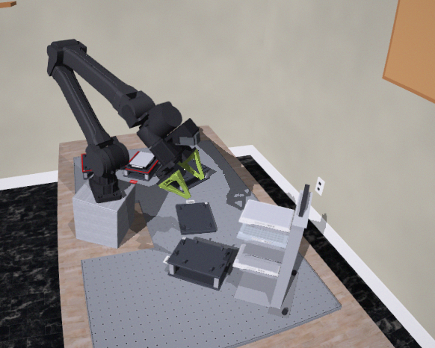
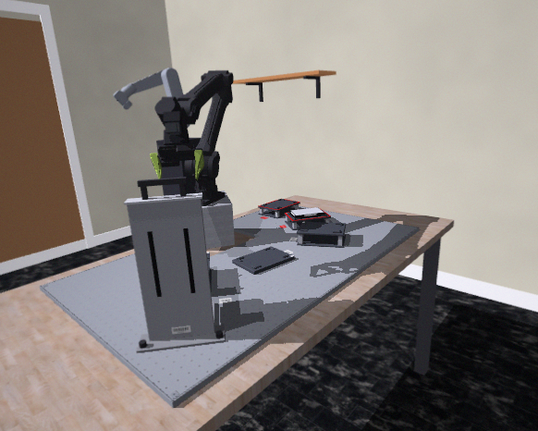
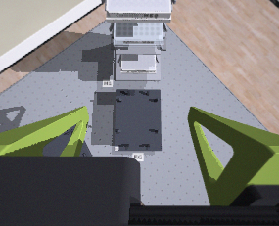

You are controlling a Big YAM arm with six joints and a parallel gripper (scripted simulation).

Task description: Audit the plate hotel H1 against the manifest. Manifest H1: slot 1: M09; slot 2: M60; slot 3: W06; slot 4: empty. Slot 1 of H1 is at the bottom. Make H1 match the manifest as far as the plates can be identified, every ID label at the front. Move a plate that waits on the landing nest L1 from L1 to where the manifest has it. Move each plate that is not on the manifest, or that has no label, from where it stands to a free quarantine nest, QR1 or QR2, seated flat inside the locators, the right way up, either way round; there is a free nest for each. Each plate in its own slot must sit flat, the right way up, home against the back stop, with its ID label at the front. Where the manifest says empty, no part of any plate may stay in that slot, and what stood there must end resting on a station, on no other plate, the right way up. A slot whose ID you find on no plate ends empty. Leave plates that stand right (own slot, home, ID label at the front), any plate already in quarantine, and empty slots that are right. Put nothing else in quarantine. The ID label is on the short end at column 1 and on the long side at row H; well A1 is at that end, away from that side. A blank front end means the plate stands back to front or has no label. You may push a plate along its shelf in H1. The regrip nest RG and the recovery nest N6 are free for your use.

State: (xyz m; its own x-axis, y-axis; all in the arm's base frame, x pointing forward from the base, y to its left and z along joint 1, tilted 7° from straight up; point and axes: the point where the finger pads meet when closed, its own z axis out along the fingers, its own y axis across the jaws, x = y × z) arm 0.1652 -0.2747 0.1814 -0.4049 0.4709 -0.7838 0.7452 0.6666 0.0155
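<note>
The plate hotel H1 point(image 1: 273, 243) stands at the right of the grey board, and the exterior camera sees it from behind point(image 2: 172, 268). It holds three plates: a white one on top point(image 1: 266, 216), a clear one under it point(image 1: 262, 237) and a white one lower down point(image 1: 255, 263). The wrist view shows them stacked at the top point(image 3: 139, 33), but the labels are too small to read. My gripper point(image 1: 182, 174) is open and empty. It hangs high above the board, well back from the hotel, and also shows in the wrist view point(image 3: 137, 118).
An empty dark raised nest point(image 1: 199, 260) stands in front of the hotel. A flat dark nest point(image 1: 195, 217) lies nearer the arm. A red-edged nest holds a white plate point(image 1: 141, 160), also seen in the exterior view point(image 2: 306, 213). A second red-edged nest point(image 2: 278, 203) is empty. Another dark raised nest point(image 2: 320, 234) stands beside them.
</note>
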